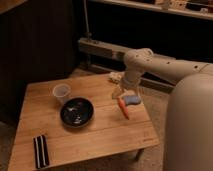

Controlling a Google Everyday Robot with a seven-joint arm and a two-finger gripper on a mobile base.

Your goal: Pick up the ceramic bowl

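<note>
Hovering over the table (42, 107), end effector (120, 93) sits apart from the ceramic bowl (77, 111).

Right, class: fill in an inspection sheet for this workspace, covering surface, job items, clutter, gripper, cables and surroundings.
Surface: low wooden table, pale grain.
Job's things: black ceramic bowl, upright, left of centre, not held.
Clutter: translucent plastic cup just behind the bowl; black striped object at the front left corner; orange item and blue item on the right; small pale object at the far edge.
Gripper: gripper over the table's right side, beside the blue item, apart from the bowl.
Cables: nothing seen.
Surroundings: dark wall; metal rail behind the table.
</note>
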